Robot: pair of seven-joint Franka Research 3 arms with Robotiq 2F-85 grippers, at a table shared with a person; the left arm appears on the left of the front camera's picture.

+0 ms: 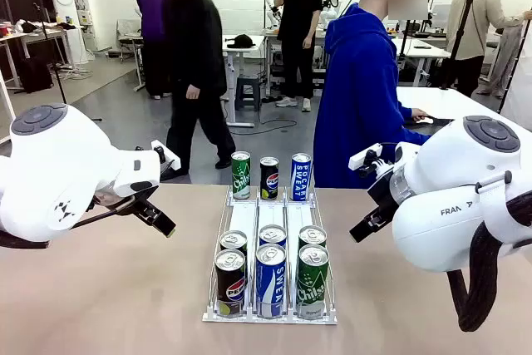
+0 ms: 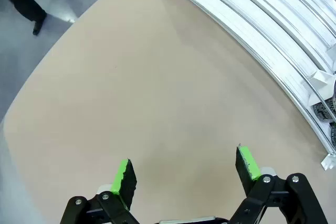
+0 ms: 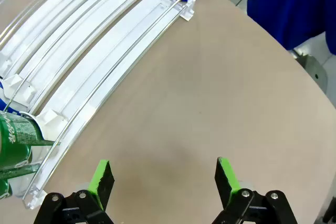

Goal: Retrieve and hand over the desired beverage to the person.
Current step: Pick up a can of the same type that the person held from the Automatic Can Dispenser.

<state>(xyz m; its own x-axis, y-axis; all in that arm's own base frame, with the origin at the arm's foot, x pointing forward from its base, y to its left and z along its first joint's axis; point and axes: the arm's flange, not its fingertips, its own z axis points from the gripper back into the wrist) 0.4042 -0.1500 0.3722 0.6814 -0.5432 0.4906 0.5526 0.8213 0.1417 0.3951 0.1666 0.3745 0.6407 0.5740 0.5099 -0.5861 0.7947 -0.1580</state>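
- Nine cans [image 1: 273, 237] stand in a white three-lane rack [image 1: 245, 218] on the tan table [image 1: 108, 288], at 6 o'clock in the front view.
- Three are at the rack's 12 o'clock end, nearest the person: a far green can [image 1: 240, 175], a far black can [image 1: 269, 178] with a red-and-blue roundel, and a far blue can [image 1: 301, 177] with white lettering.
- Six crowd the 6 o'clock end in two rows. The front row has a near black can [image 1: 230, 282], a near blue-and-white can [image 1: 270, 280] and a near green can [image 1: 312, 282]. The row behind shows mostly silver lids.
- The person [image 1: 359, 97], in a royal-blue hoodie, stands at 1 o'clock beyond the table's far edge, side-on, one hand on another table at 3 o'clock.
- The left arm [image 1: 58, 172] hangs at 9 o'clock of the rack. In its wrist view the left gripper [image 2: 185, 169] has its green pads spread wide over bare table, holding nothing, with the rack at 2 o'clock.
- The right arm [image 1: 465, 197] hangs at 3 o'clock of the rack. The right gripper [image 3: 164, 176] is likewise spread wide and empty above the table, with the rack at 10 o'clock.
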